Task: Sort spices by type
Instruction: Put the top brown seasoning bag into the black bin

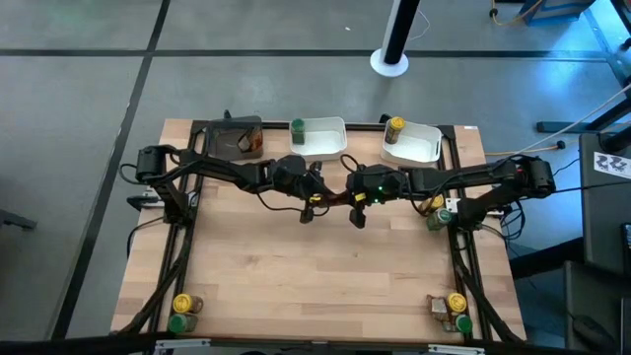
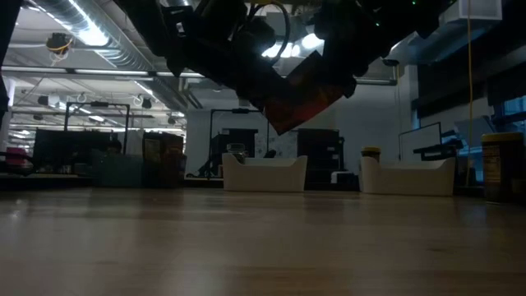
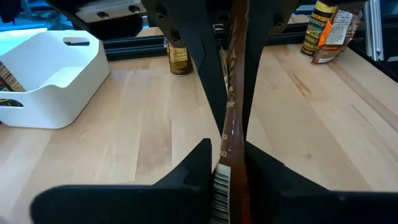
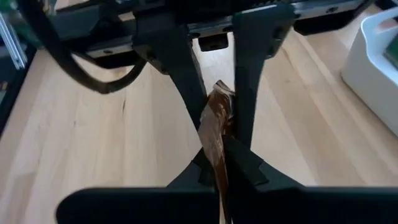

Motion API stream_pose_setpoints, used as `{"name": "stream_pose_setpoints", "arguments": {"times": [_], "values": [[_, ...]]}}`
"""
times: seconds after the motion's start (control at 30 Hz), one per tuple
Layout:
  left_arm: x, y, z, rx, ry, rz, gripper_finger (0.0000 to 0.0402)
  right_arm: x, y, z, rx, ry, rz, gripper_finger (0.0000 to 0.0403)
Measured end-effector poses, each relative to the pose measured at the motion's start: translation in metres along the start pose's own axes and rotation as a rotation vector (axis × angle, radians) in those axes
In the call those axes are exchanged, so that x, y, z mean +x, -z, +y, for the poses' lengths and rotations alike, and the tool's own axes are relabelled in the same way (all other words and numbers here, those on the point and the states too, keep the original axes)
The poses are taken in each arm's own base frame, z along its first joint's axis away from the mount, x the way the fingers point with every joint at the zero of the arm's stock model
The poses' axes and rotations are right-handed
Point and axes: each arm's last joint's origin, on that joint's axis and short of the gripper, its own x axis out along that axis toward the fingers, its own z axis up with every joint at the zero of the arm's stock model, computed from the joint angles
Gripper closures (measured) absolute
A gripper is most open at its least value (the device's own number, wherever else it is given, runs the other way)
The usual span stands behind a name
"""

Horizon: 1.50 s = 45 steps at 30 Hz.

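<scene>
A flat reddish-brown spice packet hangs in the air over the middle of the table, between my two grippers. My left gripper and my right gripper face each other there, and each is shut on the packet. Spice jars stand around the table. A green-lidded jar is in the middle white tray, and a yellow-lidded jar in the right white tray. A brown packet is in the dark tray. My left gripper pinches the packet between its two fingers at one end, coming level from the table's left. The packet stands edge-on and is lifted clear of the table. My right gripper pinches the packet's opposite end between its two fingers, coming level from the table's right. The packet is crumpled at the end beyond the fingers and tilts in the air, clear of the wood.
The dark tray and two white trays line the far edge. More jars stand at the near left corner, the near right corner and the right edge. Bare wood lies below the grippers.
</scene>
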Motion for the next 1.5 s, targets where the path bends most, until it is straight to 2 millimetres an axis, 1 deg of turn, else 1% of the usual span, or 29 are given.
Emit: {"name": "stream_pose_setpoints", "arguments": {"times": [0.07,0.17,0.3,0.37,0.43,0.57,0.63,0.77,0.87,0.93,1.03,1.17,1.3,1.5], "values": [[0.0,0.0,0.0,0.0,0.0,-0.001,0.036,0.0,0.0,0.0,0.042,-0.001,-0.002,0.0393],[0.0,0.0,0.0,0.003,0.0,-0.002,0.0367,0.0,0.0,0.0,0.05,0.0,-0.003,0.0393],[0.0,0.0,0.0,0.006,-0.001,-0.002,0.0366,0.0,-0.001,0.0,0.054,-0.002,-0.008,0.0393],[0.0,0.0,0.0,0.007,-0.002,-0.004,0.0364,0.0,-0.001,0.0,0.068,0.002,-0.012,0.0386],[0.0,-0.001,0.0,0.008,-0.006,-0.01,0.0364,0.0,-0.002,0.0,0.067,0.011,-0.025,0.0368],[0.0,-0.001,0.001,0.009,-0.009,-0.012,0.0363,-0.005,-0.005,0.001,0.062,-0.022,-0.041,0.031],[0.0,-0.001,0.001,0.007,-0.009,-0.004,0.0362,-0.014,-0.007,0.003,0.04,-0.046,-0.044,0.0284],[-0.002,0.0,0.001,0.032,-0.041,0.025,0.0362,-0.047,-0.013,0.005,0.017,-0.065,-0.076,0.0254],[-0.009,-0.004,0.002,0.051,-0.084,0.035,0.0362,-0.074,-0.013,0.006,0.02,-0.067,-0.083,0.0247],[-0.015,-0.009,0.002,0.052,-0.112,0.04,0.0362,-0.088,-0.012,0.006,0.021,-0.06,-0.078,0.0247],[-0.026,-0.015,0.002,0.055,-0.145,0.056,0.0362,-0.097,-0.008,0.003,0.024,-0.002,-0.061,0.0251],[-0.042,-0.021,0.003,0.055,-0.233,0.056,0.0361,-0.09,0.004,-0.001,-0.003,0.052,-0.05,0.0252],[-0.061,-0.015,0.006,-0.002,-0.337,0.058,0.0361,-0.073,0.022,-0.006,-0.044,0.082,-0.057,0.0253],[-0.092,-0.013,0.015,-0.074,-0.537,0.024,0.0361,-0.054,0.042,-0.012,-0.121,0.104,-0.138,0.0253]]}}
